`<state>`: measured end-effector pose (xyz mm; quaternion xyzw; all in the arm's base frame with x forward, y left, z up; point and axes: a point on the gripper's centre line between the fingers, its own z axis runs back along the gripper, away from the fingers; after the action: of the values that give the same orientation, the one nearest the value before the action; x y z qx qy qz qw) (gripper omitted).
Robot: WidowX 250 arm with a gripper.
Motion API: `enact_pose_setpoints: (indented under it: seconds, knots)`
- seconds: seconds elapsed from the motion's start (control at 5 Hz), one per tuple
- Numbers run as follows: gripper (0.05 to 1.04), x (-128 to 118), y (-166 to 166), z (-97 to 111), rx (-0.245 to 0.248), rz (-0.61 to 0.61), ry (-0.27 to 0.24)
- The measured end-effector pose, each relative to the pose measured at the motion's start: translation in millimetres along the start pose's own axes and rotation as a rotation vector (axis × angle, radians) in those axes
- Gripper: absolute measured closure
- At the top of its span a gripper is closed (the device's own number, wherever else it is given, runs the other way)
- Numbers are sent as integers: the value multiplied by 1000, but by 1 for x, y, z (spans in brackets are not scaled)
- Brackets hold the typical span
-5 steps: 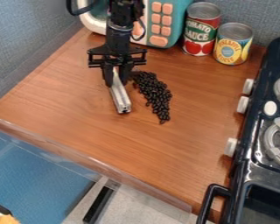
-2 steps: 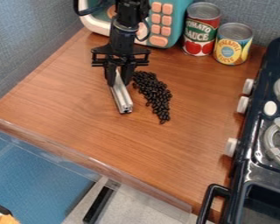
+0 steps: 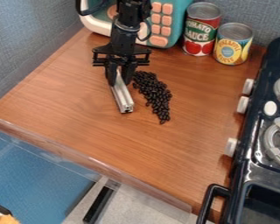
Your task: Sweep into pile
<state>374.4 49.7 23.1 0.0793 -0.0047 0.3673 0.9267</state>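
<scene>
Toward the back of the wooden table [image 3: 72,103], the gripper [image 3: 119,83] is clamped on a silver bar [image 3: 123,99], which slants down with its free end toward the front edge, so the sweeping tool looks ready in hand. Just to its right, the dark beans [image 3: 157,98] lie close together but in a long band, from beside the gripper toward the front edge, with a narrow tail there. The gathering seems partly done: what appears left is to push the band's ends and stragglers inward into one compact pile.
</scene>
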Motion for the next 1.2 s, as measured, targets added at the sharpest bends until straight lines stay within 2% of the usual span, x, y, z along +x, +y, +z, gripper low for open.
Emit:
enact_pose_setpoints:
  seconds: [0.8, 1.0, 1.2]
  knots:
    - [750, -8, -14, 2, -11, -28, -8]
    - [750, -19, -13, 22, -50, -32, -15]
    - [750, -8, 12, 67, -76, 33, -93]
